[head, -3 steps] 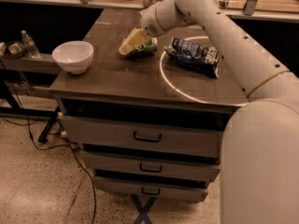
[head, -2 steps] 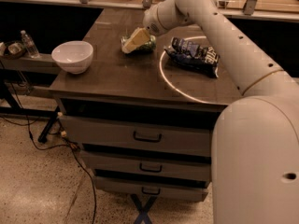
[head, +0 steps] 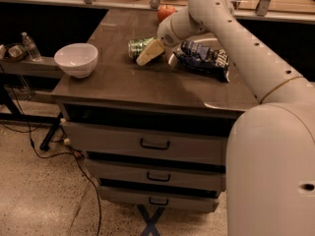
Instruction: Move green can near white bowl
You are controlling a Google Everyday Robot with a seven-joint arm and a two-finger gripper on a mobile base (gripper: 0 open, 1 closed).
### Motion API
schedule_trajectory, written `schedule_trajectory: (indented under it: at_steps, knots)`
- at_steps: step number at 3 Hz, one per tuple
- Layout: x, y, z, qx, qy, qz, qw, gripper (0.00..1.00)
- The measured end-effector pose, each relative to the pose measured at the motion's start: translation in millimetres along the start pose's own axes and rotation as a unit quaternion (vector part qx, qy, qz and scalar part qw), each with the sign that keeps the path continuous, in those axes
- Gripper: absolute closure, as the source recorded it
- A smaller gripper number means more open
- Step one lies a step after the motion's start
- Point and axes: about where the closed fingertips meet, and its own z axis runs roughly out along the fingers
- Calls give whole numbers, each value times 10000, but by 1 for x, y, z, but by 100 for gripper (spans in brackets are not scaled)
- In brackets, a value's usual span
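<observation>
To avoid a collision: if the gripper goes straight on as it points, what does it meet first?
Probably the can, right at the tip of the gripper above the table middle; depth is unclear.

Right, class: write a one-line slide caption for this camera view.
Robot's gripper at the green can, between white bowl and chip bag; apple behind.

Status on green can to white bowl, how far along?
Done: approach only. The hand is at the green can, mid-table, left of the chip bag.
In hand: the hand sits against the can, which looks tipped on its side; the gripper is open, not holding it.
Left: the whole carry. The can is well apart from the white bowl at the table's front-left corner.
</observation>
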Motion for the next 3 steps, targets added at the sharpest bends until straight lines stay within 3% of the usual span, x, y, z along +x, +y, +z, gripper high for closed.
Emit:
schedule_trajectory:
  at_steps: [1, 2, 3]
  knots:
    - [8, 18, 4, -231, 53, 57, 9997, 0]
    - [-5, 36, 6, -471, -97, 5, 9988, 0]
    - [-39, 64, 7, -863, -402, -187, 9953, 0]
